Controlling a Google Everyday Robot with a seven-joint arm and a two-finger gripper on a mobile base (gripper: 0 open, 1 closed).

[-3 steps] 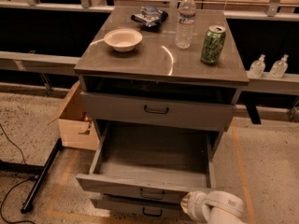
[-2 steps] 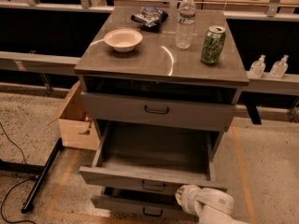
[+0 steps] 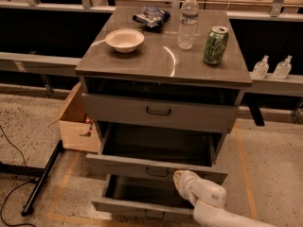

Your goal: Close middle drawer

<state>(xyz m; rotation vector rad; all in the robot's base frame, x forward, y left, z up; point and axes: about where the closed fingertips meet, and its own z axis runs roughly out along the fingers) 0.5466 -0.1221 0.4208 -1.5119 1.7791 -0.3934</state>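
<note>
Gripper [image 3: 182, 179] at the pulled-out middle drawer [image 3: 137, 163]
We see our gripper against the drawer's front, just right of its handle [image 3: 156, 172]; whether it grips, we cannot tell. The green can's [image 3: 216, 45] lettering is unreadable.

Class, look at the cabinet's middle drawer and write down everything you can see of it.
The middle drawer is wide and grey, metal by its look, with a small dark wire handle at front centre. It stands pulled well out and level, between the top drawer and the partly open bottom drawer. Its inside looks dark. The white gripper is at its front panel, just right of the handle, seemingly touching it.
</note>
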